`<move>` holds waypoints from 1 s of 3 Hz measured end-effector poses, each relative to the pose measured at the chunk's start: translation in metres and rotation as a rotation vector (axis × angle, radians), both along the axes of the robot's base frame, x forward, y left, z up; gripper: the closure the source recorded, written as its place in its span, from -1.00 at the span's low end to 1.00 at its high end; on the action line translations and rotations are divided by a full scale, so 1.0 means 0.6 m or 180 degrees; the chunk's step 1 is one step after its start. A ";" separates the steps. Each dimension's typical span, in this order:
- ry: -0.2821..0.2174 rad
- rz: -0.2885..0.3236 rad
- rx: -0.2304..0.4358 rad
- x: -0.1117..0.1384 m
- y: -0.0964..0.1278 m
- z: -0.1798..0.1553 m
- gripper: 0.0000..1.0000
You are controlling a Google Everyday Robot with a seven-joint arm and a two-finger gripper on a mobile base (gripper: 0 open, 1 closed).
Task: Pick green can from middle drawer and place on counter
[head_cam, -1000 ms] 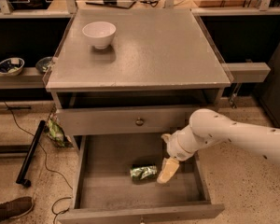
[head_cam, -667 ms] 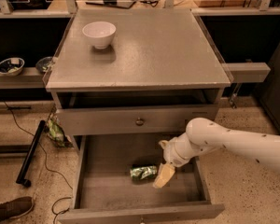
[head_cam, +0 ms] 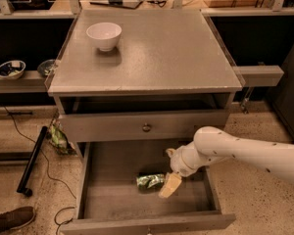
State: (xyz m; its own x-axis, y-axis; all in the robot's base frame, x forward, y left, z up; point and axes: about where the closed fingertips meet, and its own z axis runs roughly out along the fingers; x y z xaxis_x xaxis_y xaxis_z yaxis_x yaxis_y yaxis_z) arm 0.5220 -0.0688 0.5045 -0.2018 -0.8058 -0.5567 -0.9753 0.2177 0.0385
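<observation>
The green can [head_cam: 150,181] lies on its side on the plank floor of the open middle drawer [head_cam: 112,190], near its centre. My gripper [head_cam: 168,186] hangs inside the drawer from the white arm [head_cam: 235,153] that comes in from the right. Its pale fingertip is right beside the can's right end, touching or nearly touching it. The counter [head_cam: 157,53] is the flat grey top of the cabinet above.
A white bowl [head_cam: 104,35] stands on the counter's back left. A closed drawer front with a brass knob [head_cam: 146,128] sits just above the open drawer. Side shelves hold small bowls [head_cam: 10,68] at left. A black pole [head_cam: 32,160] and cables lie on the floor at left.
My gripper has moved left and down inside the drawer, closing the gap to the can's right end. The can has not moved.
</observation>
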 end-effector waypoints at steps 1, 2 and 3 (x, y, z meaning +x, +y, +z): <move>-0.0032 -0.0005 -0.0018 0.035 0.032 -0.047 -1.00; 0.0046 -0.0002 0.0025 0.039 0.053 -0.089 -1.00; 0.0046 0.0005 0.0029 0.038 0.054 -0.090 -1.00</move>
State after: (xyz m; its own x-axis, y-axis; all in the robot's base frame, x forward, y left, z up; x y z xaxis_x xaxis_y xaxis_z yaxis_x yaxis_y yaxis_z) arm 0.5446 -0.0365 0.4506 -0.2087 -0.8011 -0.5609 -0.9749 0.2157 0.0546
